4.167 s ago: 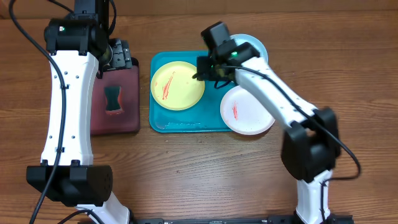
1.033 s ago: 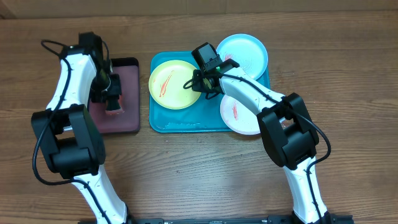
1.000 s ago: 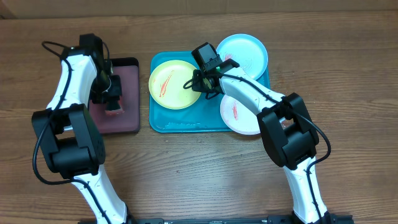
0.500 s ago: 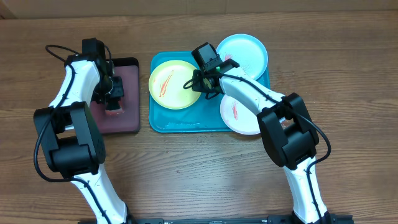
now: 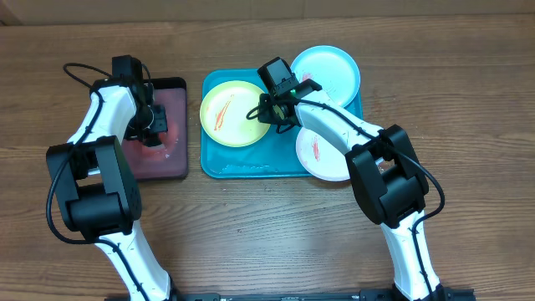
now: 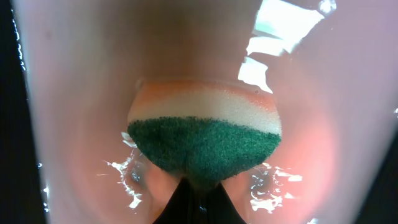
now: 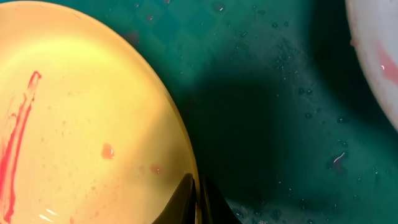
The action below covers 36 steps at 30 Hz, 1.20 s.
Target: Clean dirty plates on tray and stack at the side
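Note:
The yellow-green plate [image 5: 227, 114], streaked red, lies at the left of the teal tray [image 5: 251, 169]. My right gripper [image 5: 272, 119] is shut on its right rim; the wrist view shows the fingertips [image 7: 198, 200] pinching the plate [image 7: 81, 124] edge over the tray floor [image 7: 267, 99]. The light blue plate [image 5: 328, 72] sits at the tray's back right. The white plate [image 5: 331, 152], with a red smear, overhangs the front right. My left gripper [image 5: 150, 130] is shut on a green-and-white sponge [image 6: 205, 140] in the small wet tray.
The black-rimmed tray [image 5: 171, 171] with a pinkish, wet inside [image 6: 336, 137] stands left of the teal tray. Bare wooden table [image 5: 276, 234] lies in front. A corner of the white plate [image 7: 380, 50] shows at the right wrist view's upper right.
My left gripper has closed on the sponge in the small tray after moving down to it. The right gripper and the plates have not moved over the last second.

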Each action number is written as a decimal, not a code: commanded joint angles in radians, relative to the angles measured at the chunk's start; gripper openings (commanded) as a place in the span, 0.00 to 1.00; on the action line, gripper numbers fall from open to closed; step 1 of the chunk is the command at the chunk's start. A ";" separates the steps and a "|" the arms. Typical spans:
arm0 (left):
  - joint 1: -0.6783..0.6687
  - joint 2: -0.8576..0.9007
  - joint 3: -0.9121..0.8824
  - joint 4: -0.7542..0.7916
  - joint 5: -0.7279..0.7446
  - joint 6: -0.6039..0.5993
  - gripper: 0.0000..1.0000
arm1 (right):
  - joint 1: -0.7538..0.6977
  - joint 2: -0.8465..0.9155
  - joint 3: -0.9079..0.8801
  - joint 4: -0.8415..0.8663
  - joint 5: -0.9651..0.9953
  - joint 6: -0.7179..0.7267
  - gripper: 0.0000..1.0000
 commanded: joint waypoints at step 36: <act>-0.347 0.063 0.438 -0.240 0.130 0.011 0.04 | -0.084 -0.001 0.060 -0.248 -0.054 -0.139 0.04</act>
